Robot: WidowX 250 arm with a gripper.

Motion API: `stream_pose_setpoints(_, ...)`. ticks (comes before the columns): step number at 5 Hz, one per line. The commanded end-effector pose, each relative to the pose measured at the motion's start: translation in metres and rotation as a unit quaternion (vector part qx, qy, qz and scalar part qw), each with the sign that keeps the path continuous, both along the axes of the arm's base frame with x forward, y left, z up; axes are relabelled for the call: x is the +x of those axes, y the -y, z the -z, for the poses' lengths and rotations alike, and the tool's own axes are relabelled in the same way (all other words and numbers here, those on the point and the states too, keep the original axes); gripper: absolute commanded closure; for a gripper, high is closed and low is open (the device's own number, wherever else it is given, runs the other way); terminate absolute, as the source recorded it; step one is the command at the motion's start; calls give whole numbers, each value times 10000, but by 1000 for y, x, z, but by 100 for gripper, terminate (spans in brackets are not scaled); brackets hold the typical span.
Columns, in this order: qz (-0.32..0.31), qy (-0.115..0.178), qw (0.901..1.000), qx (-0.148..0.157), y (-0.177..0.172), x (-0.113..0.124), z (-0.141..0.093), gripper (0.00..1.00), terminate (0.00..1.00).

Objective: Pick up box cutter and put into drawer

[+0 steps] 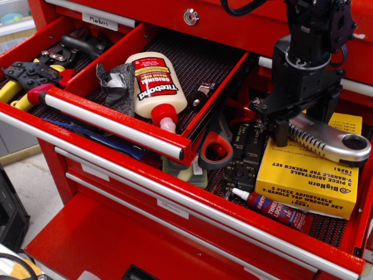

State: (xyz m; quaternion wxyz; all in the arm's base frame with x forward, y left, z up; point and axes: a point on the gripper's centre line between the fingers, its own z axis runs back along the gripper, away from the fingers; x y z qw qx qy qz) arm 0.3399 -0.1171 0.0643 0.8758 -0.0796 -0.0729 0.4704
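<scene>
A red metal tool chest (116, 233) fills nearly the whole view, its painted panels glossy under even indoor light. Silver pull rails (111, 125) run along the fronts of its open compartments, and a round keyed lock (191, 16) sits in the top panel. A white handwritten label (99, 21) is fixed at upper left. Pale speckled floor (26, 181) shows at lower left, beside a dark object (10, 216) at the frame edge.
</scene>
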Motion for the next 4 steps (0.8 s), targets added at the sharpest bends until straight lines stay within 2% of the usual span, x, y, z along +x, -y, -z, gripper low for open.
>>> stream_pose_setpoints(1, 133, 100, 9990, -405, -8, 4, -30, 100, 0)
stream_pose_setpoints(2, 239, 186, 9995, -93, -6, 4, -35, 100, 0)
stream_pose_setpoints(3, 345, 396, 9947, 879, -9, -4, -59, 100, 0)
stream_pose_setpoints(4, 514, 263, 9880, 1430, -23, -14, -87, 100, 0)
